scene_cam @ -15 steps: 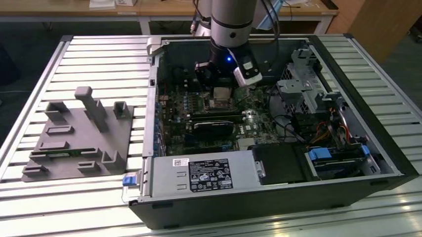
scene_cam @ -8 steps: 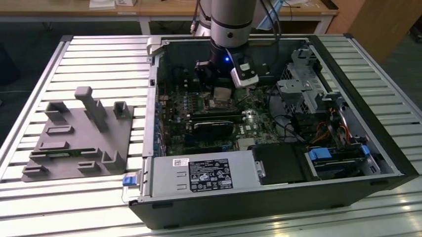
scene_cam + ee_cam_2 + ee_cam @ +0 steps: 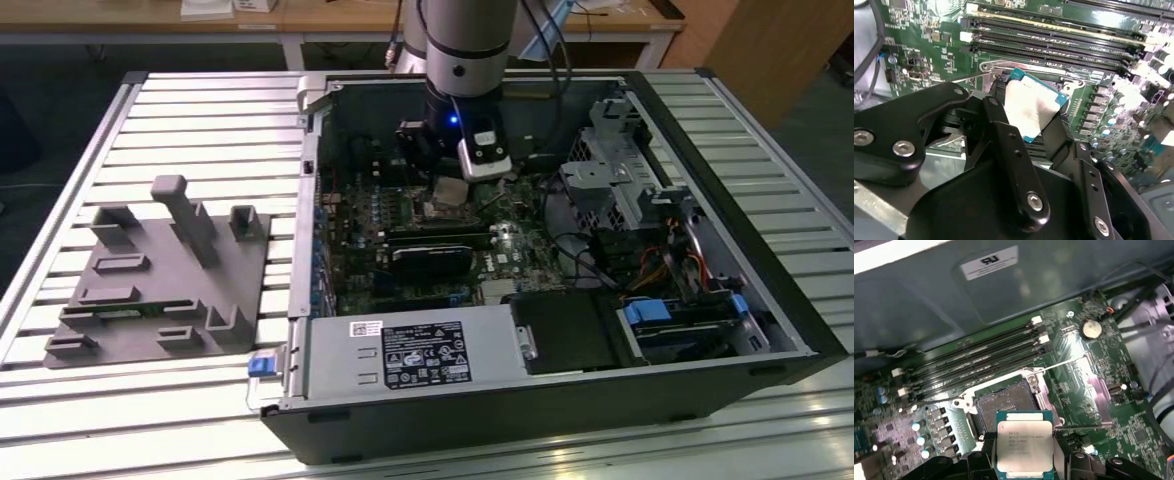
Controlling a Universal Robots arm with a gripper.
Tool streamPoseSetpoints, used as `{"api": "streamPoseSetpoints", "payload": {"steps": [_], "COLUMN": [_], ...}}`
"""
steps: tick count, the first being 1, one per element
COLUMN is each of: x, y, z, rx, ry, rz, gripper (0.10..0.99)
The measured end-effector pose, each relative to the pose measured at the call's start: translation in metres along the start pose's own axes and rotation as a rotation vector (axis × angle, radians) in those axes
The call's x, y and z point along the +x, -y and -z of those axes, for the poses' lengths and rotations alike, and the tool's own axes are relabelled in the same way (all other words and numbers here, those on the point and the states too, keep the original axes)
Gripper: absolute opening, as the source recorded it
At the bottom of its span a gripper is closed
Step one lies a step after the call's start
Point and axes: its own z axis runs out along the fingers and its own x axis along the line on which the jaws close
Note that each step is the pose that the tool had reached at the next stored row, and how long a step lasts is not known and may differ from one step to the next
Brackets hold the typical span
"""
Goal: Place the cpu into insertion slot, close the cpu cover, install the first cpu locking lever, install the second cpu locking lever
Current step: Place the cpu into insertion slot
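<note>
Near the open insertion slot [image 3: 1004,407], the claw [image 3: 1025,460] grips the cpu [image 3: 1025,440]; a tilted descent could bend its contacts.

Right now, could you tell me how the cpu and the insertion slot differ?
The cpu has a pale silver-grey face; the insertion slot has a dark centre inside a silver rim. The cpu is clamped by the gripper and held off the board; the insertion slot sits fixed in the green motherboard, uncovered and empty. Both are square and look about matched in size.
</note>
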Motion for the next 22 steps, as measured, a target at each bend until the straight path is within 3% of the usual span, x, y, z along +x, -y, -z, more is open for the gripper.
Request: {"api": "streamPoseSetpoints", "payload": {"steps": [22], "x": [0.0], "y": [0.0001], "z": [-0.0012], "rx": [0.002], "ry": [0.0268], "rz": [-0.306], "gripper": [0.537]}}
